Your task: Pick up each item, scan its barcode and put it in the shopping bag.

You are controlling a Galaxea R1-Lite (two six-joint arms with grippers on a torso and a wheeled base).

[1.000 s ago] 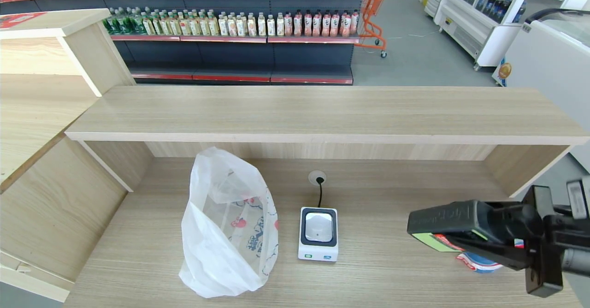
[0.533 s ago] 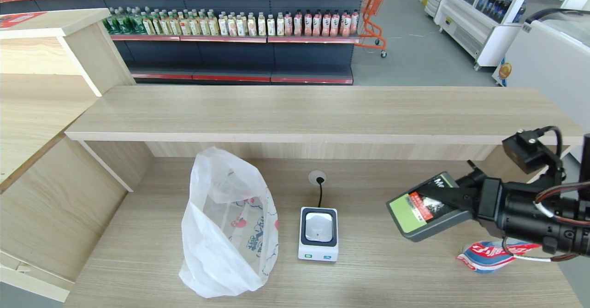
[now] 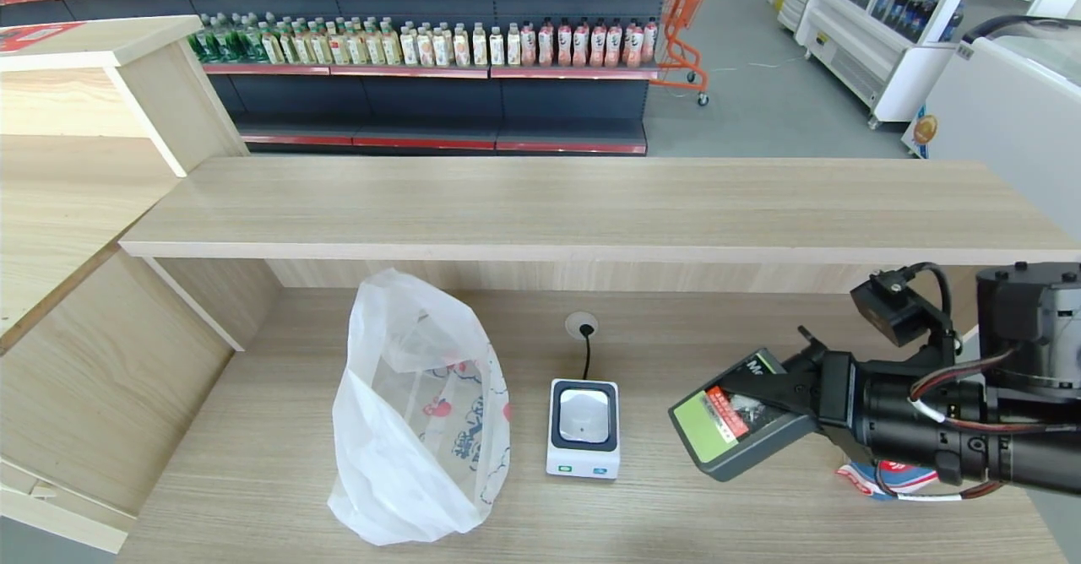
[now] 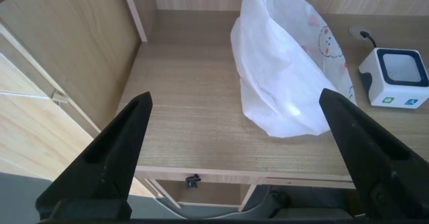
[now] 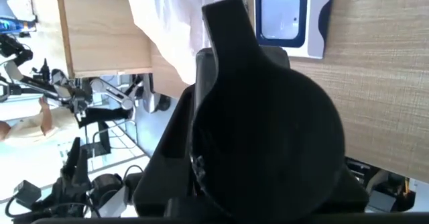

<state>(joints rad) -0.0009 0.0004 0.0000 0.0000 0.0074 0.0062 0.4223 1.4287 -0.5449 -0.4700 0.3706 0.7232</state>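
Right gripper [image 3: 764,399] clamps a green-and-red-labelled box [image 3: 708,422] near the scanner [image 3: 583,426].

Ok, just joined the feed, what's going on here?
The right gripper holds a dark box with a green label, jaws shut on it, above the counter just right of the scanner, not yet over its window. The shopping bag stands open left of the scanner. A red, white and blue packet lies on the counter under the right arm. The left gripper hangs by the counter's front edge, jaws open and empty.
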